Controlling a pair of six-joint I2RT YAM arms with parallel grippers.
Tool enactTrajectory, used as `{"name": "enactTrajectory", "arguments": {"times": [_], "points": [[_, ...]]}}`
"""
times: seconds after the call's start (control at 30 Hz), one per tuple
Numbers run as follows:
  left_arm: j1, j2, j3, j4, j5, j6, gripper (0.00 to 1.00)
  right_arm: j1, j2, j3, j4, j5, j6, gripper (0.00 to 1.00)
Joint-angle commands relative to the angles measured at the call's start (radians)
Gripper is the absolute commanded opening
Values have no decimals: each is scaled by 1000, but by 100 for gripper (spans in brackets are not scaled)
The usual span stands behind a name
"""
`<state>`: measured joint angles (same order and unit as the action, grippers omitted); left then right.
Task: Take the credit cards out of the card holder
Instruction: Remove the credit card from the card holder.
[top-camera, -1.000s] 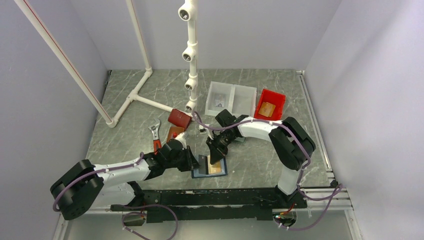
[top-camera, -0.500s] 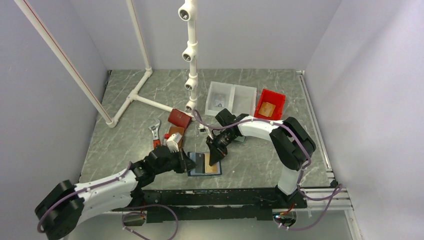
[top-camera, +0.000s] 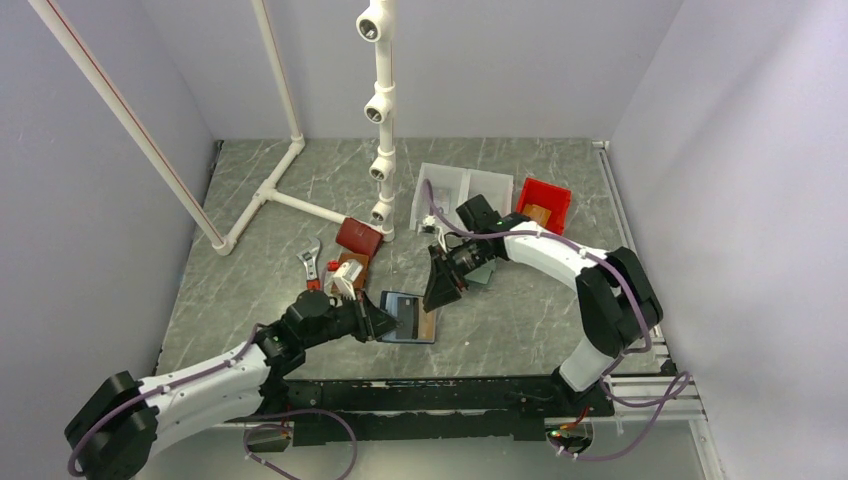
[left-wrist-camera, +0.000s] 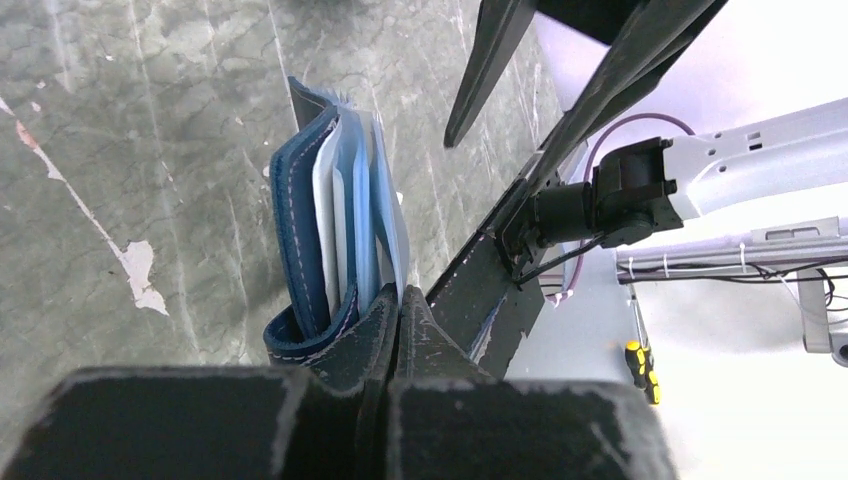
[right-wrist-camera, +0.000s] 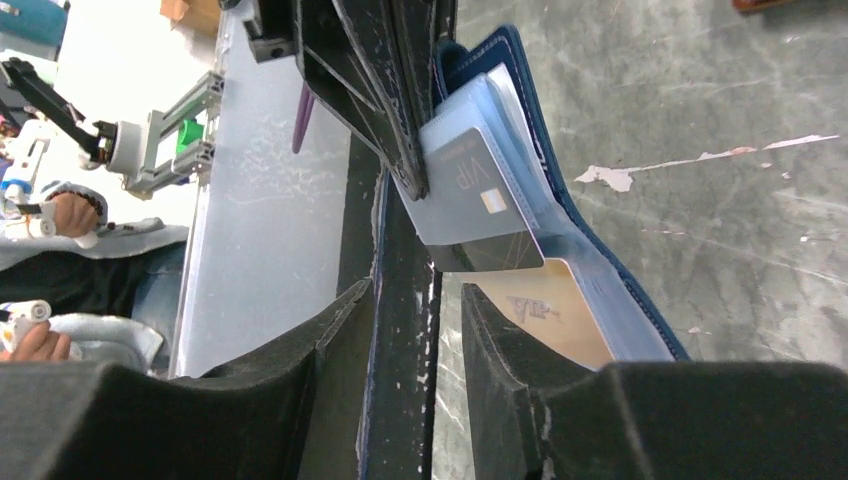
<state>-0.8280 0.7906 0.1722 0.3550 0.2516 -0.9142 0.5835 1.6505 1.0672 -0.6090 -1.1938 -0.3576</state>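
Card holder (top-camera: 408, 316): a navy blue folding wallet with a light blue inside, held open above the grey marble-patterned table (top-camera: 520, 330). It is near the front edge, between the two grippers.

A white pipe frame (top-camera: 380, 110) stands at the back. A clear tray (top-camera: 450, 185) and a red bin (top-camera: 543, 205) sit just right of the frame. A dark red wallet (top-camera: 357, 236), a brown wallet (top-camera: 350, 268) and a red-handled wrench (top-camera: 310, 268) lie to the left, behind the holder.

The left gripper (top-camera: 378, 320) reaches in from the left. Its fingers are pressed tight together on the holder's left edge, pinching the navy cover. The right gripper (top-camera: 438, 296) hangs over the holder's right side, fingers apart with nothing between them.

Two credit cards (right-wrist-camera: 510, 260) show in the light blue pockets. A grey card (right-wrist-camera: 478, 215) printed "VIP" sticks partly out. An orange-tan card (right-wrist-camera: 548, 312) sits beside it, nearer the right gripper.
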Motion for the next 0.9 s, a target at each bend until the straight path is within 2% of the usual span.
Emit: {"name": "enactTrajectory", "arguments": {"times": [0.0,0.13,0.4,0.57,0.87], "points": [[3,41,42,192,62,20,0,-16,-59,11,35,-76,26,42],[3,57,47,236,72,30,0,-17,-55,6,61,-26,66,44],[4,-61,27,215,24,59,0,-27,-55,-5,86,-29,96,46],[3,-82,27,224,31,64,0,-25,-41,-15,103,-88,114,46],[3,-10,36,333,58,52,0,-25,-32,-23,115,-209,129,46]]}}
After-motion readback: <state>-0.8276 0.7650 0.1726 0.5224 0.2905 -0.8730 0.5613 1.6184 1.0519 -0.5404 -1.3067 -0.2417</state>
